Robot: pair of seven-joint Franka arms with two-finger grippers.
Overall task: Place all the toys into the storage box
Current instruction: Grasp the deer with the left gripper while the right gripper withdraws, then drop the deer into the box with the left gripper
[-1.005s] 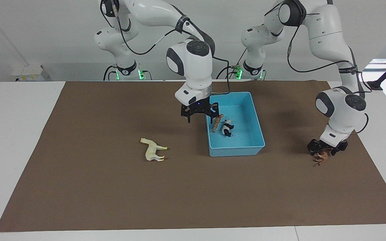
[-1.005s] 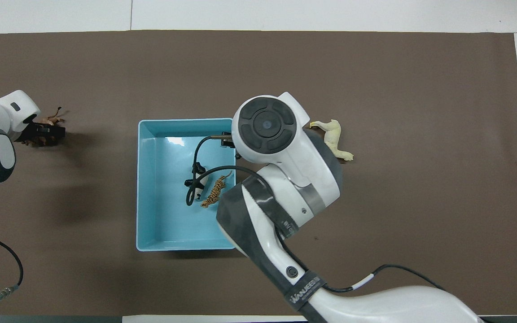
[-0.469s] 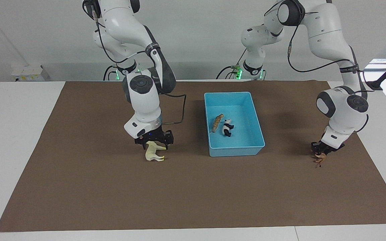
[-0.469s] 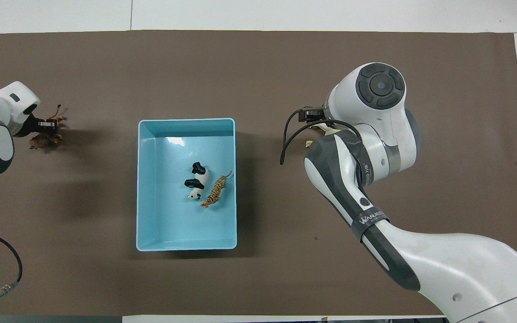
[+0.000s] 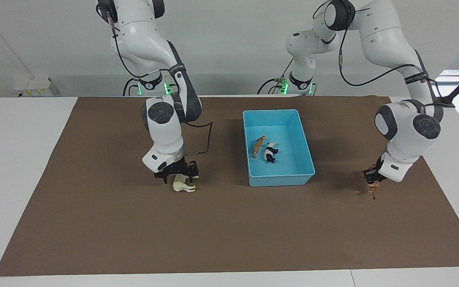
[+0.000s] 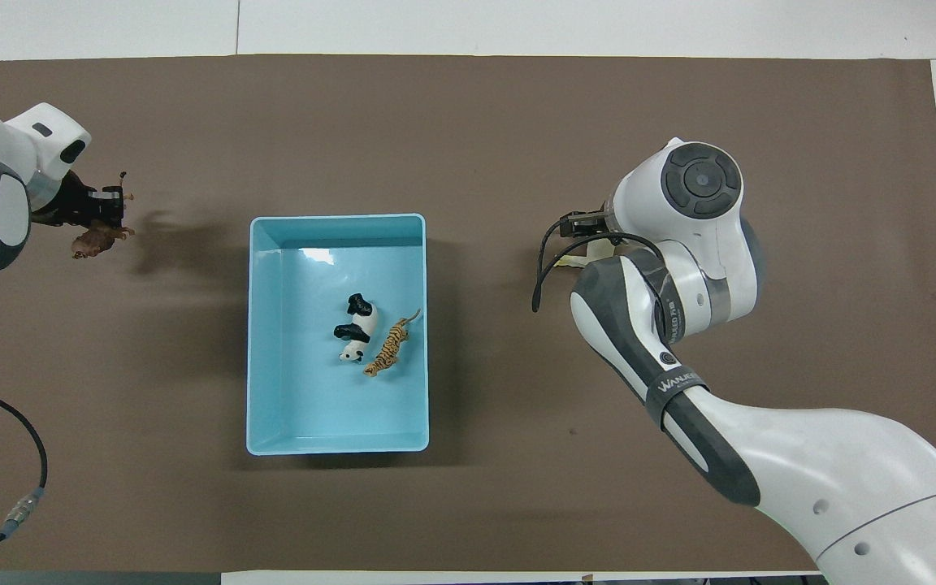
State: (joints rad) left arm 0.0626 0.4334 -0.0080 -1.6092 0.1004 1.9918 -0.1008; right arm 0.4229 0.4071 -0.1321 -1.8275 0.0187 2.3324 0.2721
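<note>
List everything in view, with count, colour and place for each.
Box: 1, light blue, mid-table.
Tiger: 1, orange striped, in the box.
Panda: 1, black and white, in the box beside the tiger.
Horse: 1, cream, on the mat toward the right arm's end.
Shaggy animal: 1, brown, held at the left arm's end.
Mat: 1, brown, covering the table.
Right gripper: black, down over the horse.
Left gripper: black, gripping the shaggy animal.

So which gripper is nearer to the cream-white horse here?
The right one. The right gripper is down over the cream-white horse, which lies on the mat. The left gripper is at the left arm's end of the table, holding the brown shaggy animal.
</note>
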